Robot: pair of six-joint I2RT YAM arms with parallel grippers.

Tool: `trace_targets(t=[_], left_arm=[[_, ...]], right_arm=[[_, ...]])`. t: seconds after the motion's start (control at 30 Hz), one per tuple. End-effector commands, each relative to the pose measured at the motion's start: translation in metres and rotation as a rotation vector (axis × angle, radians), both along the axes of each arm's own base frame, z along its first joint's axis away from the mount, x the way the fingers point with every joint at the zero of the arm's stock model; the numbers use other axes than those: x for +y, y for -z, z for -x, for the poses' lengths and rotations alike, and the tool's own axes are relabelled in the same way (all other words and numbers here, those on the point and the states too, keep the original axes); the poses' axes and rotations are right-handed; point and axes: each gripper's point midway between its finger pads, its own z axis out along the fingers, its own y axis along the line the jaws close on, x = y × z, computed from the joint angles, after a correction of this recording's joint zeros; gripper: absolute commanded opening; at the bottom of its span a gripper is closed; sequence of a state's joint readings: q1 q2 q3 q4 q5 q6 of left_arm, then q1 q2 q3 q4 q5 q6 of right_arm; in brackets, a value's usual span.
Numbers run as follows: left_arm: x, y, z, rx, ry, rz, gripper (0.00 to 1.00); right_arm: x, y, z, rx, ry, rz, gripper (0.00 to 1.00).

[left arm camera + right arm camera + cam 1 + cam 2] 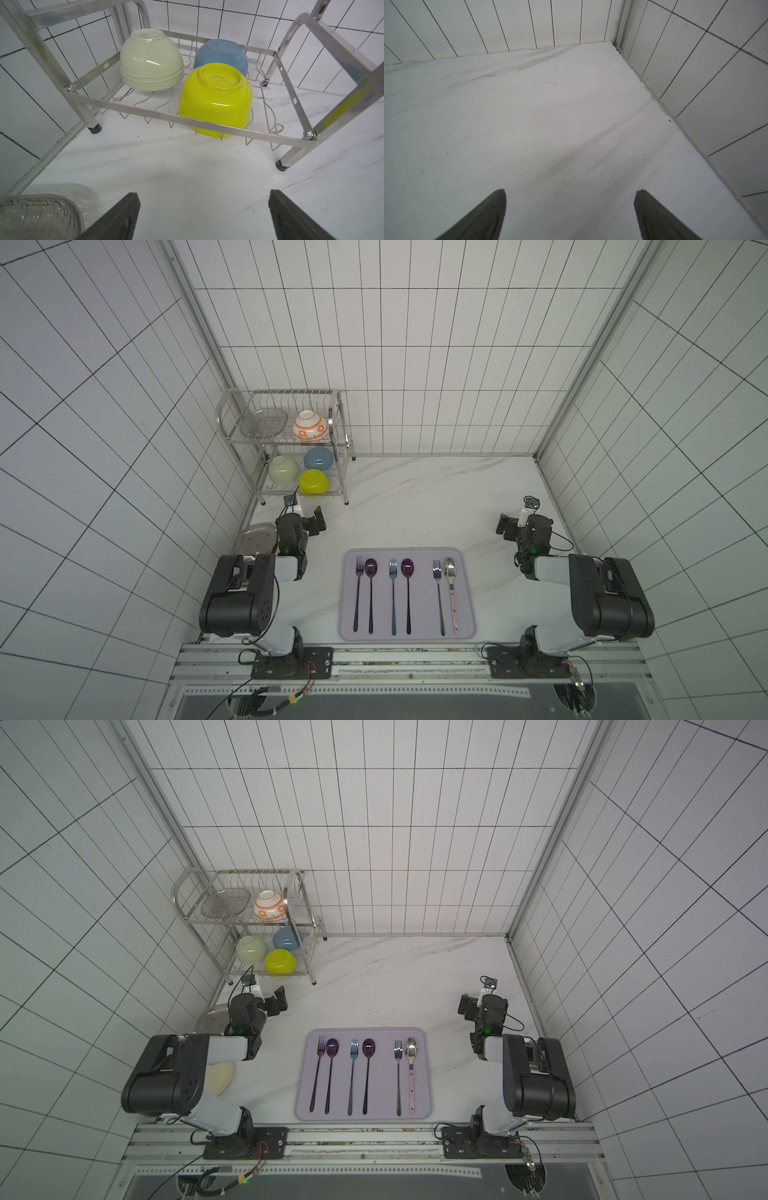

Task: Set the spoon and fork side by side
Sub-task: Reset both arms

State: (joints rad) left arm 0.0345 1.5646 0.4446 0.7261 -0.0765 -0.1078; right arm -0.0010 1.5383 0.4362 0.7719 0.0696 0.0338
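Lying flat on the purple mat (pixel 422 605), the silver spoon (pixel 450 568) is just beside a fork (pixel 436 566), at the mat's right end, handles toward the robot. 2 more spoon+fork pairs (pixel 370 570) lie next to them. L gripper (pixel 204 197) is wide open, nothing in it, near the bowl rack (pixel 135 108). R gripper (pixel 571 193) is wide open too, empty, over the white table (pixel 550 104)

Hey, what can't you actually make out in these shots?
Cream plate: in a top view, mostly hidden under the left arm.
Clear dish: cut off by the left wrist view's edge.
Yellow bowl: base lettering too blurred to read, left wrist view.
Tray: outside both wrist views.
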Motion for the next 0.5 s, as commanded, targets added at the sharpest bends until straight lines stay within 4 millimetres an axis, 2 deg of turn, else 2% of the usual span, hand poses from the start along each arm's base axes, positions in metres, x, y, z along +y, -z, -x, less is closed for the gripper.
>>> trace_targets(t=[0.0,0.47], left_arm=[[-0.0012,-0.0126,-0.0047,-0.038,0.010,-0.014,0.98],[-0.0005,-0.0120,-0.0044,-0.037,0.009,-0.009,0.98]], right_arm=[[-0.0053,-0.0063,-0.0012,-0.028,0.018,0.006,0.99],[-0.0053,-0.0070,-0.0011,-0.030,0.018,0.006,0.99]])
